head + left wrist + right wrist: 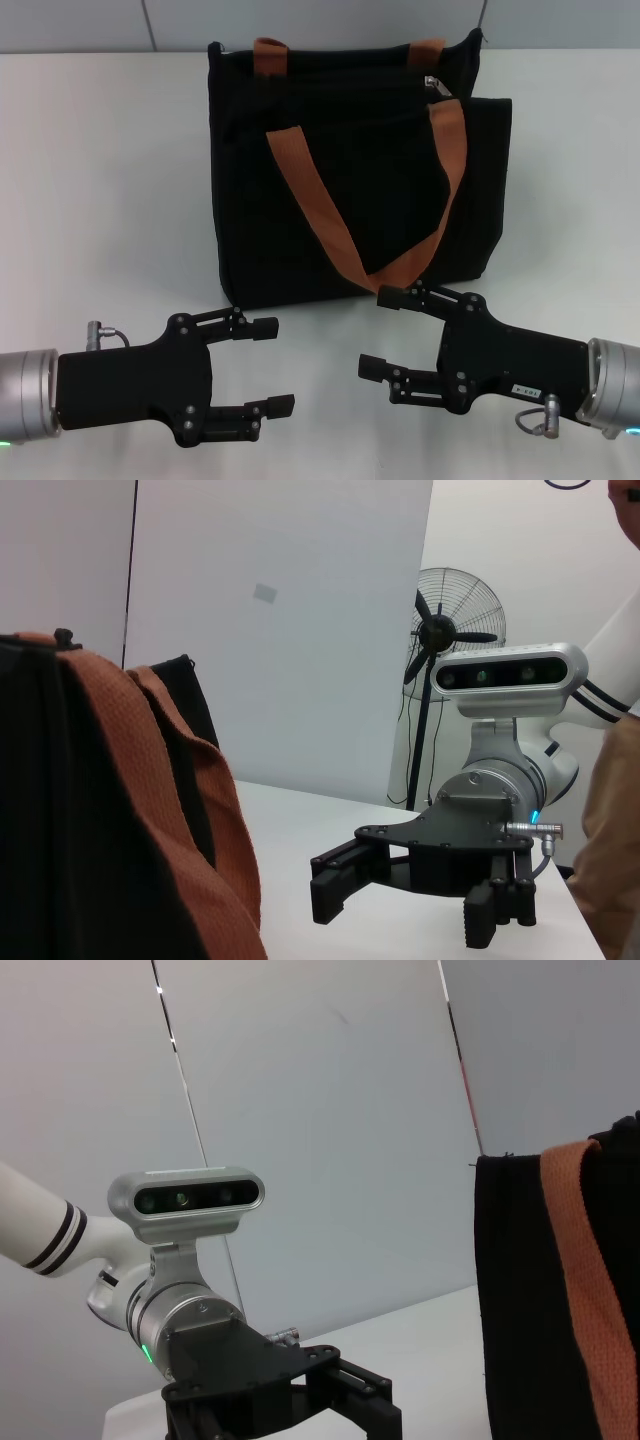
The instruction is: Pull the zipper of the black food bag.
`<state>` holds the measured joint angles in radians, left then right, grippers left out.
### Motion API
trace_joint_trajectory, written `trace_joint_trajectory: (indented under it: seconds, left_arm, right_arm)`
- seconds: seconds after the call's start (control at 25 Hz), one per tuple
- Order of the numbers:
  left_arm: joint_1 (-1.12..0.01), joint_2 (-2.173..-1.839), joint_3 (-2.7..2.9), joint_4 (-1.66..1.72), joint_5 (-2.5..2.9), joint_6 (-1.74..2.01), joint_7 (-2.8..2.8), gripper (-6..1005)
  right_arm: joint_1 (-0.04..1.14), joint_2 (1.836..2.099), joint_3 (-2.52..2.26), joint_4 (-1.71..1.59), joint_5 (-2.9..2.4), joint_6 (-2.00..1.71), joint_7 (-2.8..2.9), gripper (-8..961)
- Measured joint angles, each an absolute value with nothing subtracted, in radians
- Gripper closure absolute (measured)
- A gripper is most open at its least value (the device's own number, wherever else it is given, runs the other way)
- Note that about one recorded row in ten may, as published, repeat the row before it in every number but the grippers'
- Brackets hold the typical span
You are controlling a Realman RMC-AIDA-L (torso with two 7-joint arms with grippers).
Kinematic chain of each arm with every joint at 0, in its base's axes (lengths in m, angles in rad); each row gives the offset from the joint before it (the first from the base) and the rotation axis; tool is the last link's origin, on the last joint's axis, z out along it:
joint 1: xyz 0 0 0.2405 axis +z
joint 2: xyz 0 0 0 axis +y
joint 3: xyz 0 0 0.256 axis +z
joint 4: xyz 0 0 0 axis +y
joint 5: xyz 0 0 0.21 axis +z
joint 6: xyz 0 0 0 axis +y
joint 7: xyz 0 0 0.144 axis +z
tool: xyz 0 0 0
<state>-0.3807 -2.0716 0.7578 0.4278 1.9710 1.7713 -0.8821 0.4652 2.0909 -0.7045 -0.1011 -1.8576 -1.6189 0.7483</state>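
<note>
Both grippers hovered low over the white table [90, 180], nearest the head camera. On the robot's left, the left gripper [262, 365] had its fingers spread wide apart and held nothing; the right gripper [386, 333] faced it from the other side, likewise wide open and empty. Just beyond the two sets of fingertips stood the black food bag [300, 200], upright, boxy, of black fabric, much larger than either gripper. Two rust-orange handles [320, 215] marked it, the nearer one drooping in a loop down its front. Farthest from the grippers, on the bag's top edge toward the right gripper's side, sat the zipper [433, 84], a small silver tab.
</note>
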Motion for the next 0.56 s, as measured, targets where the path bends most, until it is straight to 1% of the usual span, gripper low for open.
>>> trace_joint_trajectory:
  seconds: [0.56]
  left_arm:
    - [-0.377, -2.072, 0.758, 0.428, 1.968, 1.770, -0.882, 215]
  right_arm:
    - [0.454, 2.091, -0.701, -0.092, -1.855, -1.612, 0.747, 122]
